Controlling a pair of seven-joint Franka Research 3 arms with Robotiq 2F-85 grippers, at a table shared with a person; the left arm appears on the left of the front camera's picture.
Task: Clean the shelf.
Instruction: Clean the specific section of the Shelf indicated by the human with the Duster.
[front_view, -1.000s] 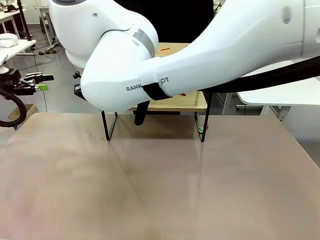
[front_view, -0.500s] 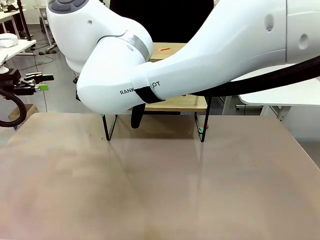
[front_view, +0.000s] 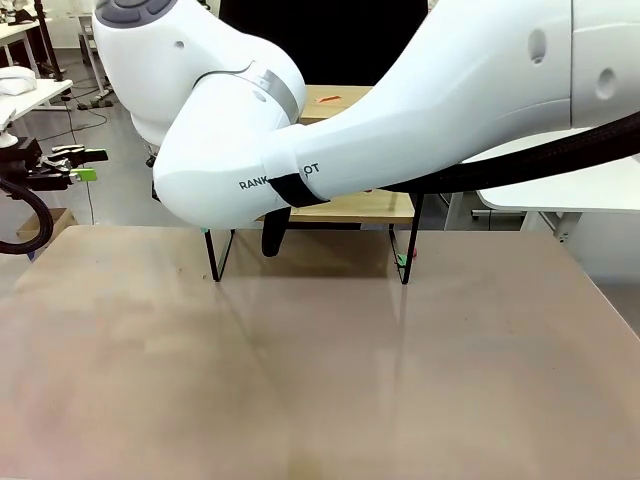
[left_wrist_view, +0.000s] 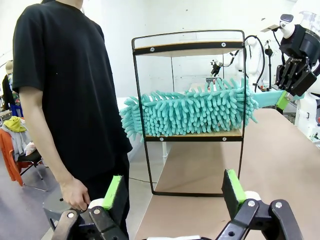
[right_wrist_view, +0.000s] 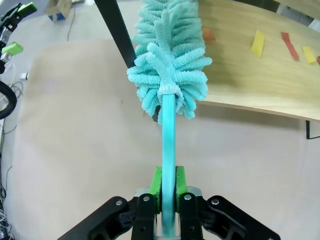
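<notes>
Right hand (right_wrist_view: 167, 184) is clamped on the fluffy teal duster (right_wrist_view: 167, 70), which lies on the lower board of the shelf (right_wrist_view: 250, 80). Left hand (left_wrist_view: 174, 191) is wide apart.

From where I stand, the big white right arm (front_view: 450, 110) comes in from the right and stretches clear across the middle, its rounded elbow joint hanging low. Its black right gripper (right_wrist_view: 168, 182) points down and slightly forward, green-padded fingers (right_wrist_view: 156, 181) pinched tight on a thin teal plastic duster handle (right_wrist_view: 169, 130). The black left gripper (left_wrist_view: 175, 194) is held off at the left side, roughly level, its own green-padded fingers (left_wrist_view: 114, 192) spread wide apart and gripping nothing.
</notes>
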